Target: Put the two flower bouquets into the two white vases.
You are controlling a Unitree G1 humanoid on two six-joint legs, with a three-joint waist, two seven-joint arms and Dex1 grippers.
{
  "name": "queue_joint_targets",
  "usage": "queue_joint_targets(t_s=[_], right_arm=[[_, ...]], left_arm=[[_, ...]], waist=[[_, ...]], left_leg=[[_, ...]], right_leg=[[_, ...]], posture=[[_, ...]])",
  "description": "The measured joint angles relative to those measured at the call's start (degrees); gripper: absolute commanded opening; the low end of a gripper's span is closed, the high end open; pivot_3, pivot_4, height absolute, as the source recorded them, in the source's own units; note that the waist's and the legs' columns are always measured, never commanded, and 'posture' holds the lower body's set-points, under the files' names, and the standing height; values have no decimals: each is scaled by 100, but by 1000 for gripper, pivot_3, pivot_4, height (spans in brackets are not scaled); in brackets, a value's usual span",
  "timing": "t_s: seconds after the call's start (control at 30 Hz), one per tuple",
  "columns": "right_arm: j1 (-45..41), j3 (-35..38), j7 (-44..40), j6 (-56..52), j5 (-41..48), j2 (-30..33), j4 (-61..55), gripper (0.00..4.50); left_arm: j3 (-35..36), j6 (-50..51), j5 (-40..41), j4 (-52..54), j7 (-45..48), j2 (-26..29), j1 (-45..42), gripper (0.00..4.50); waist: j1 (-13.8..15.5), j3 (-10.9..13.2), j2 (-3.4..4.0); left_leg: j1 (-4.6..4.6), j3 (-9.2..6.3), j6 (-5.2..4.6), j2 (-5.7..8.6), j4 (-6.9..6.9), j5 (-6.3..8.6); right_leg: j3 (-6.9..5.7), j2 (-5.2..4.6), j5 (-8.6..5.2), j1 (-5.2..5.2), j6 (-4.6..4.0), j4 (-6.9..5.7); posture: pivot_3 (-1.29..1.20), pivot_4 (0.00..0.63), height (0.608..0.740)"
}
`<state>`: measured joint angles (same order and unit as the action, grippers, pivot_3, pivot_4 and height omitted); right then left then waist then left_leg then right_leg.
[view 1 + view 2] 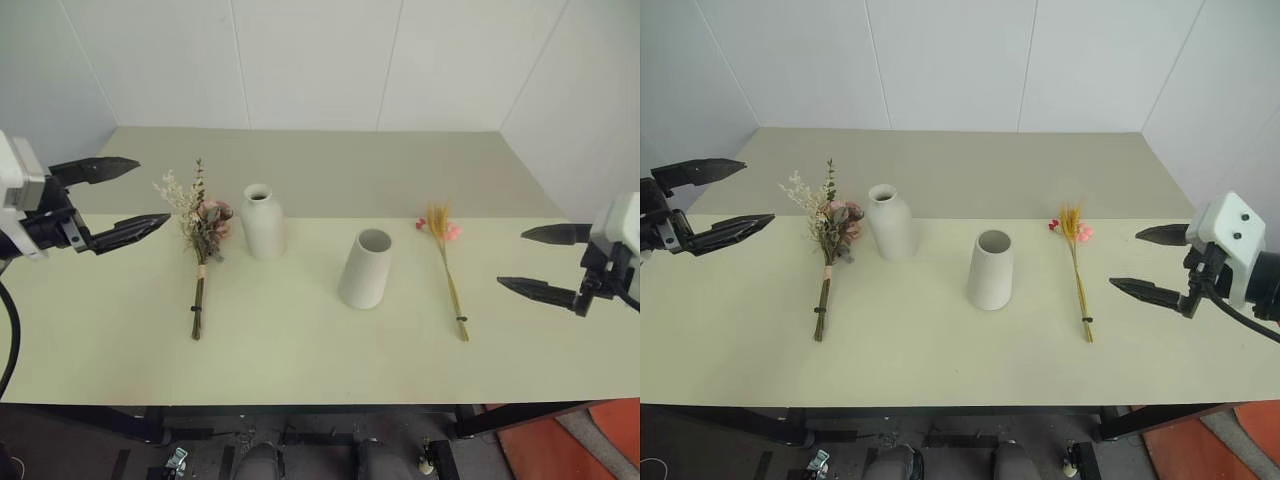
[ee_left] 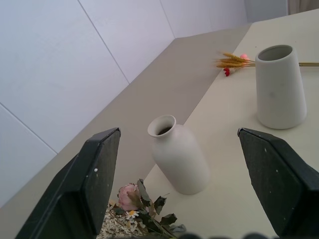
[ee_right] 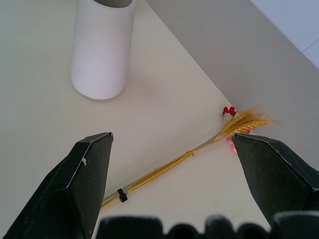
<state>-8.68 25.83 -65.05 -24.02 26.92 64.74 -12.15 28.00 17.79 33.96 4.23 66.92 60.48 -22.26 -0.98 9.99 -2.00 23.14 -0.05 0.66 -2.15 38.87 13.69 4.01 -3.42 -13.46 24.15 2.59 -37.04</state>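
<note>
Two bouquets and two white vases on the table [image 1: 300,370], nothing held. Rose bouquet [image 1: 201,235] lies flat just past the left gripper [image 1: 120,197], long axis running front to back: heads toward the far wall, stems toward the near edge. Bottle vase [image 1: 262,221] stands upright right beside its blooms, maybe touching, hard to tell. Wide-mouth vase [image 1: 366,268] stands upright in the middle, between both grippers, apart from the bottle vase. Wheat stalk [image 1: 448,270] lies flat near the right gripper [image 1: 545,261], on that gripper's inner side; its tip with pink blossoms points away, cut end toward the near edge. Both grippers hover with fingers spread wide, clear of everything.
</note>
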Motion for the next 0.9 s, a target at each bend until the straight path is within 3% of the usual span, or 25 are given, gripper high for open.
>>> queue_joint_targets(t_s=[0.37, 0.57, 0.73, 0.83, 0.9], right_arm=[[-22, -4, 13, 0, 2, 0, 0, 4500], [-200, -44, 62, 22, 1, -12, -10, 4500], [-743, -308, 165, -71, 151, -28, -426, 4500], [-1186, -658, 145, -144, 184, -23, -498, 4500], [-1494, -922, 93, -152, 271, -29, -526, 4500]], left_arm=[[2, 65, 9, 6, -8, 1, 3, 4103], [-3, 723, 11, 565, -713, -195, 361, 4103], [-217, 2126, 298, 1825, -2487, -889, 409, 4103], [-367, 3544, 438, 2512, -4129, -1572, 65, 4103], [-815, 4888, 79, 2791, -5389, -1959, -533, 4103]], waist=[[-2, 0, 0], [-8, 0, 0], [-4, 0, -1], [10, 1, -2], [35, 1, -5]], left_leg=[[0, 0, 0, 0, 0, 0], [1, -1, 0, -1, 0, 0], [0, -6, 0, -1, 3, 0], [1, -11, 0, 2, 7, 0], [2, -20, 0, 9, 11, 0]], right_leg=[[0, 0, 0, 0, 0, 0], [1, -1, 0, 1, 0, -1], [1, 0, 1, -2, 2, -5], [-1, -1, 3, -6, 4, -5], [-3, -1, 6, -9, 8, -6]], posture=[[0, 150, 740], [0, 150, 740], [0, 150, 740], [0, 150, 740], [0, 150, 740]])
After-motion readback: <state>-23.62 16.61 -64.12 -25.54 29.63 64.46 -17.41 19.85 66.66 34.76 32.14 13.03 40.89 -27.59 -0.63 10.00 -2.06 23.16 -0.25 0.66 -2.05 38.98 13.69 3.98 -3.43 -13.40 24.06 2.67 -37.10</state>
